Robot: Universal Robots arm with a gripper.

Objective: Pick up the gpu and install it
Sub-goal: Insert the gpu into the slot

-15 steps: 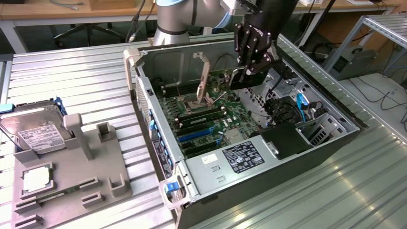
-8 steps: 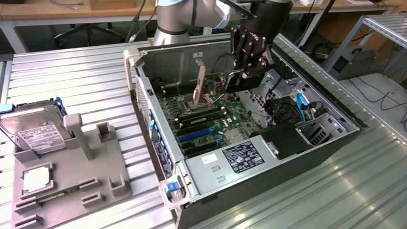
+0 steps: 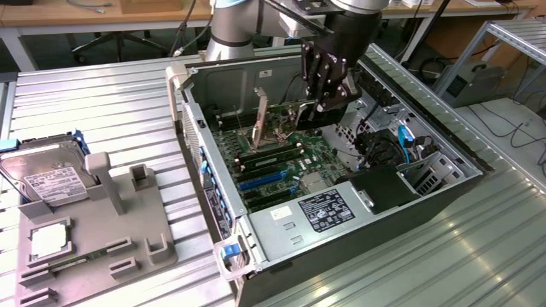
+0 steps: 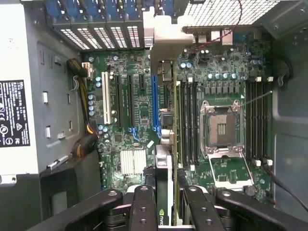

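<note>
Clearly little writing can be read: a green logo marks the top edge of the gpu (image 4: pixel 163 168), the black power-supply label (image 4: pixel 12 113) carries tiny white print, and the hard drive (image 3: pixel 43 174) at the exterior view's left wears a white sticker. The open computer case (image 3: pixel 444 137) lies on a ribbed metal table (image 3: pixel 102 102), with desks beyond. The gripper (image 4: pixel 168 204) clamps the thin card edge-on above the motherboard (image 4: pixel 130 101), its pale bracket toward the case's slotted wall.
</note>
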